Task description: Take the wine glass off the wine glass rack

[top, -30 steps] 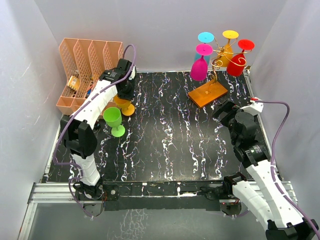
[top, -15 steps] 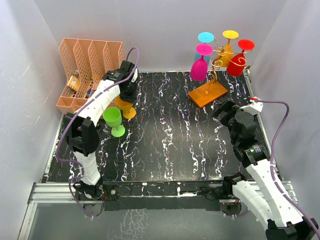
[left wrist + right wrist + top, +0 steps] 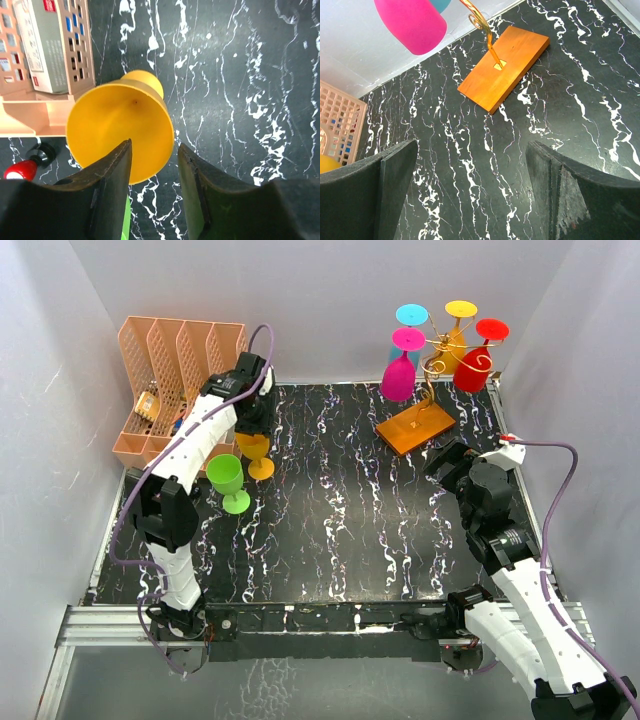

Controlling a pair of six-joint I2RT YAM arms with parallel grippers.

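Top external view showed the black marbled table (image 3: 340, 530) with the wine glass rack (image 3: 415, 427) at its far right corner, much nearer the right arm than the left. The glasses hung from it bowl-down, feet caught in the gold curls, long axes upright. The magenta wine glass (image 3: 398, 377) hung on the left side, with the other glasses (image 3: 472, 370) behind it. The right gripper (image 3: 446, 462) sat just short of the orange base, about level with the bowls, fingers wide apart and empty. At far left, the left gripper (image 3: 152, 149) hovered, fingers apart, over a yellow glass (image 3: 117, 125) standing upright by a green glass (image 3: 227, 480).
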